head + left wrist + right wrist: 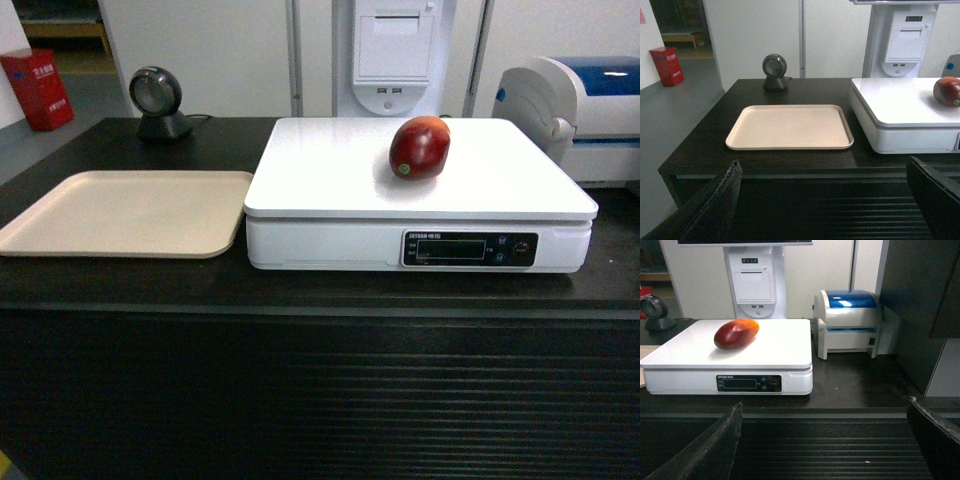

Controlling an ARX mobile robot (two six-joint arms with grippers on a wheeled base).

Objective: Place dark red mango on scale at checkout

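Note:
The dark red mango [420, 147] lies on the white scale [330, 175], right of its middle, with nothing touching it. It also shows as the mango [736, 333] on the scale [770, 347] in the right wrist view, and as the mango [947, 91] at the right edge on the scale [900, 102] in the left wrist view. The scale stands on the dark checkout [320, 400] with its ribbed front. My left gripper [824, 170] hangs open in front of the counter, with the tray ahead of it. My right gripper [825, 410] is open too, in front of the counter, nothing between its fingers. Neither gripper shows in the head view.
A beige tray [130, 212] lies left of the scale. A round black scanner [158, 100] stands at the back left. A white and blue label printer [850, 322] sits right of the scale. A white receipt terminal [397, 55] rises behind it. A red box [37, 88] stands on the floor far left.

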